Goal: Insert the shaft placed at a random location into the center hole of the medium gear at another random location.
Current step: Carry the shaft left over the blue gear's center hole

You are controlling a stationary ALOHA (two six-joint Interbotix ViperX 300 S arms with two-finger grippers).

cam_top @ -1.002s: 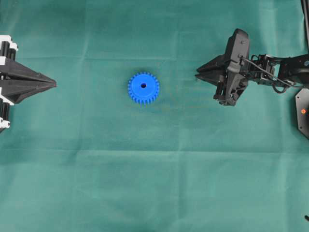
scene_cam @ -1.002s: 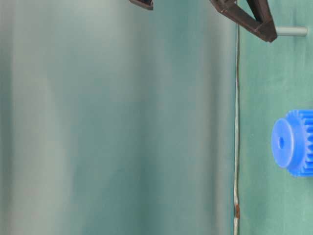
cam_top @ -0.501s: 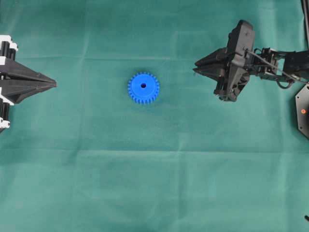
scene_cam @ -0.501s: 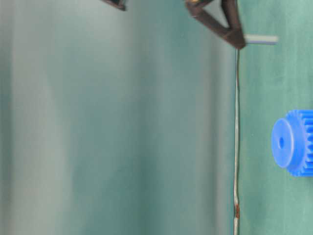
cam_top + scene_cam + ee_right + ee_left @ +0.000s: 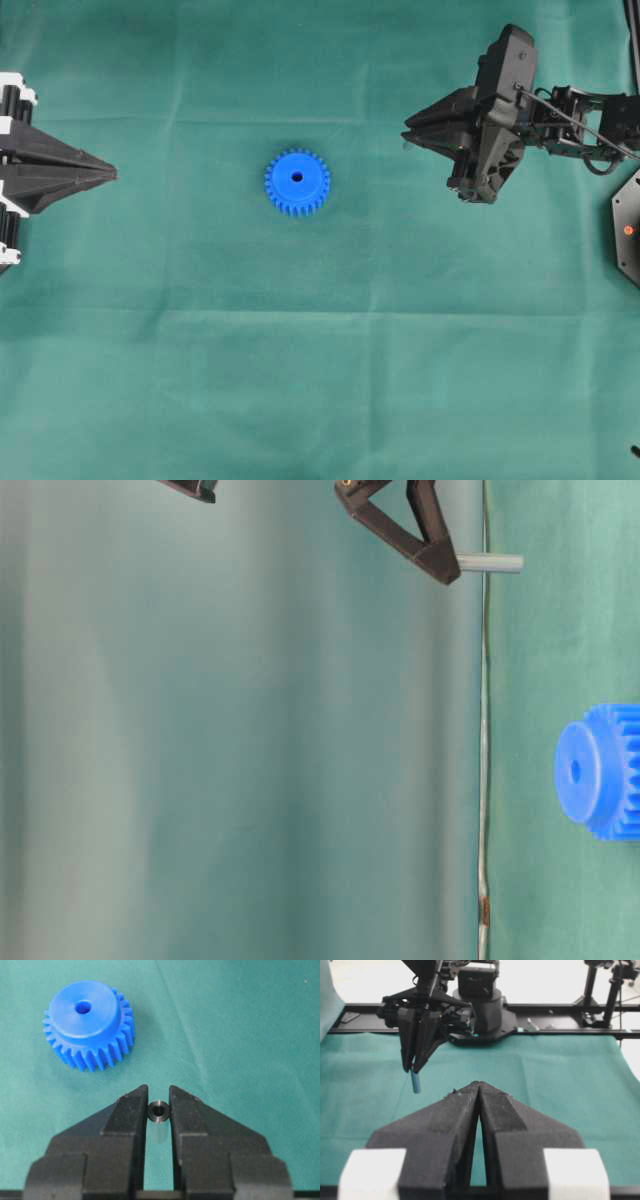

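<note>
Resting at left edge: left gripper (image 5: 112,174), well left of the medium gear, its two black fingers pressed together to a point with nothing between them.
Medium gear (image 5: 297,182): bright blue, lying flat on the green cloth (image 5: 320,380) between the two grippers, hub side up.
Center hole (image 5: 297,177): small, round, dark, in the middle of the gear's hub, with nothing in it.
Right gripper (image 5: 408,139): well right of the gear and raised off the cloth, its fingers clamped on the shaft.
Shaft (image 5: 158,1111): short grey metal pin pinched between the right fingertips, its lower end sticking out past them; in the table-level view it points toward the cloth without touching it.
</note>
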